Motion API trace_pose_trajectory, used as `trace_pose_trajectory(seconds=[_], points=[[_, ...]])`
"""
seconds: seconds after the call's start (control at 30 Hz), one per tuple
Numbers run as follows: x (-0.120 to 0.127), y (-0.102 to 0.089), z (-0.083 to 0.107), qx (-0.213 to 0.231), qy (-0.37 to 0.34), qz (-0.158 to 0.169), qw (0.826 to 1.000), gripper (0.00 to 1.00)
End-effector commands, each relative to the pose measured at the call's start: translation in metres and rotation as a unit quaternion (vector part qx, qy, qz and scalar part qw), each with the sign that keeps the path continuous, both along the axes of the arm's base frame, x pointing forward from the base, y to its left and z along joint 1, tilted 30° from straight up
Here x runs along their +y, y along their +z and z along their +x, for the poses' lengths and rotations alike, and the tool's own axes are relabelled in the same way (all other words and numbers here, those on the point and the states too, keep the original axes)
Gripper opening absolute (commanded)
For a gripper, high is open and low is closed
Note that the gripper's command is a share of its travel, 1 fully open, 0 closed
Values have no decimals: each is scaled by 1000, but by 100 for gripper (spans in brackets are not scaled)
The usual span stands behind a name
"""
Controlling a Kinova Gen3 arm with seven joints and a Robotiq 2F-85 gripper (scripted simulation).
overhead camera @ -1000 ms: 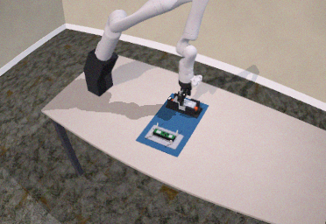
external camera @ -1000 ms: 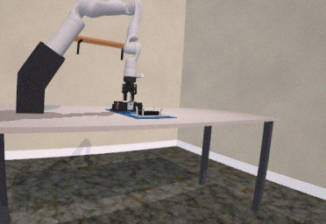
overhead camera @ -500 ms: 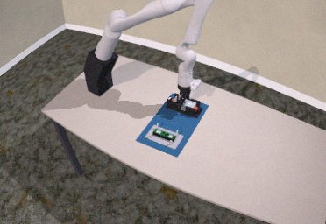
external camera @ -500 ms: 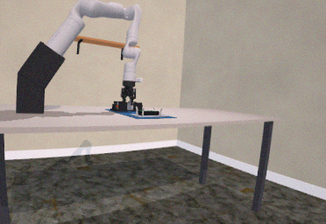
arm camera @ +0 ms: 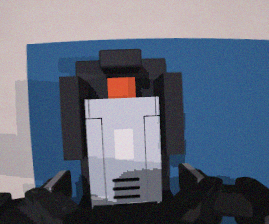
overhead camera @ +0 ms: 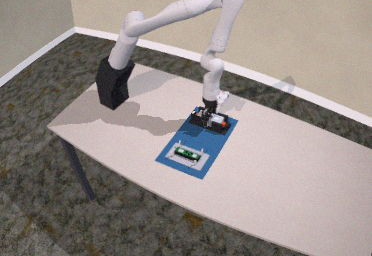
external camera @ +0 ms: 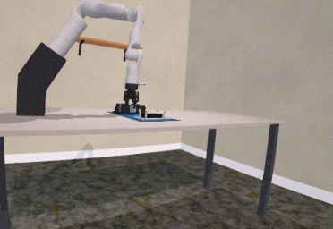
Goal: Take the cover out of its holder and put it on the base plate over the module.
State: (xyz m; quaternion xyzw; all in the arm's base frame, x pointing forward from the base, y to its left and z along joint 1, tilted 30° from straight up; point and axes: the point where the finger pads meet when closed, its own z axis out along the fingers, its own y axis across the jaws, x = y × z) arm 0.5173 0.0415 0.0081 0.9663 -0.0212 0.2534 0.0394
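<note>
In the wrist view the gripper (arm camera: 131, 187) hung low over the cover (arm camera: 123, 150), its two dark fingers spread fully apart on either side of the cover's near end and grasping nothing. The cover, a pale grey box with thin walls, a white square on top and dark slots at its near end, lay seated in the black holder (arm camera: 72, 117). The holder's dark walls stood just beside the cover's long sides. An orange block (arm camera: 121, 88) sat in the holder at the cover's far end, touching or nearly touching it; which, I could not tell.

The holder stood on the blue mat (arm camera: 226, 100), which showed bare blue to the right of it and only a narrow strip on its left before the mat's edge met the pale tabletop (arm camera: 6, 60).

From the top view, the mat (overhead camera: 172, 152) lay near the middle of the tabletop (overhead camera: 300, 176). The holder (overhead camera: 200, 118) occupied one end of it. At the other end sat the light base plate (overhead camera: 198, 162), and on it lay the green module (overhead camera: 187, 152), uncovered. A stretch of bare blue lay between the holder and the base plate. Wide tabletop lay open around the mat on all sides. The arm's dark pedestal (overhead camera: 114, 87) stood well apart, near a far tabletop edge.
</note>
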Motion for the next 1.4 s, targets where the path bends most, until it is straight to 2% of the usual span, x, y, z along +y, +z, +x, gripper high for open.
trace_pose_trajectory(seconds=[0.0,0.97,1.0,1.37], points=[[-1,2,2,-3,-1,1,1000,100],[-2,4,5,-5,-2,2,1000,100],[0,3,3,-3,-1,2,1000,70],[0,3,3,-3,-1,2,1000,70]])
